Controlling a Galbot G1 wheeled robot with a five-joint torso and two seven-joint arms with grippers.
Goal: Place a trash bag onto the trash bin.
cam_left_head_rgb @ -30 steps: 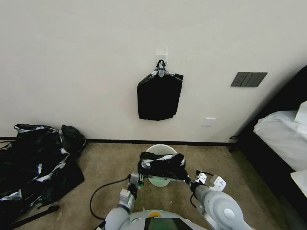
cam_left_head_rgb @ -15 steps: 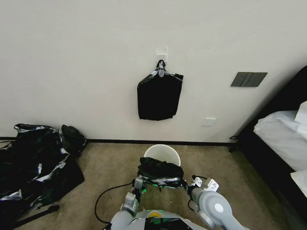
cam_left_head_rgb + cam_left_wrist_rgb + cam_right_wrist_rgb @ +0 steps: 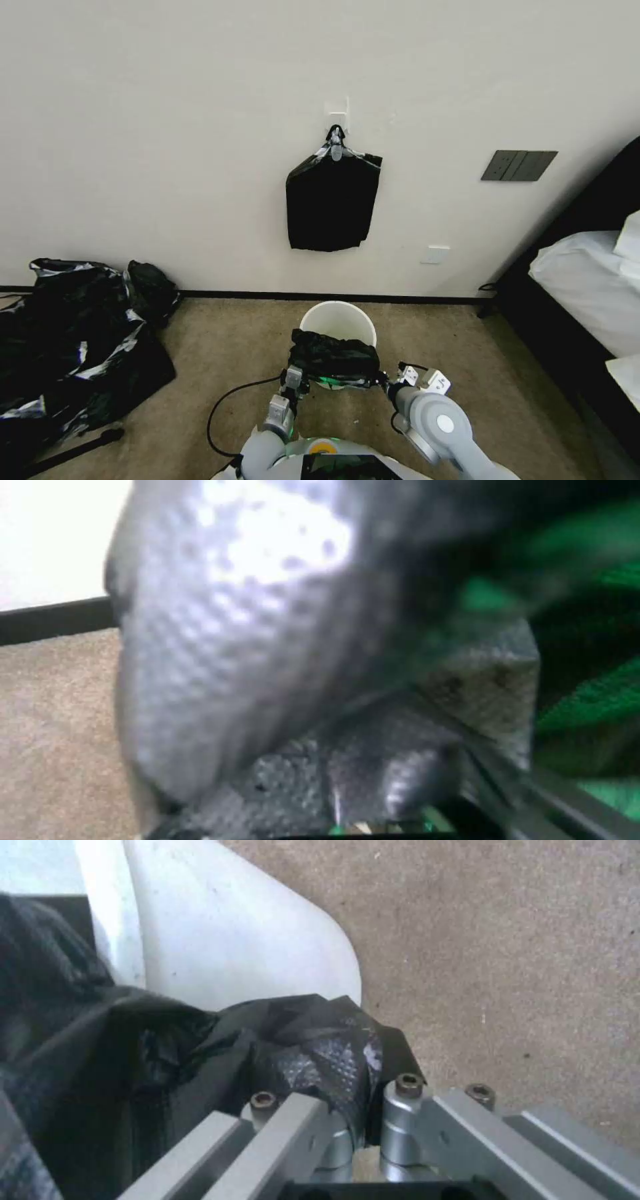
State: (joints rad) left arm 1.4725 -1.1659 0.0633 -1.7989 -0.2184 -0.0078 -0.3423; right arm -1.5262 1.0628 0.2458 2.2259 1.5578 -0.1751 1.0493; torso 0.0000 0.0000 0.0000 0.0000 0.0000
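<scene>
The trash bin (image 3: 337, 319), a small cream-white bucket, stands on the carpet close to the wall. The black glossy trash bag (image 3: 333, 358) is stretched over the bin's near side, between my two grippers. My left gripper (image 3: 294, 381) holds the bag's left end, and bag plastic (image 3: 280, 645) lies close against the left wrist camera. My right gripper (image 3: 386, 382) holds the right end. In the right wrist view its fingers (image 3: 400, 1120) are shut on a crumpled fold of the bag (image 3: 313, 1050), right beside the bin's white wall (image 3: 227, 950). The bin's far rim stays uncovered.
A flat black bundle (image 3: 331, 203) hangs from a clip on the wall above the bin. A big heap of black plastic (image 3: 73, 340) lies at the left. A bed (image 3: 587, 287) stands at the right. A black cable (image 3: 223, 400) loops over the carpet near my left arm.
Both grippers have moved lower with the bag. The bag is still over the bin's near side, with the far rim bare.
</scene>
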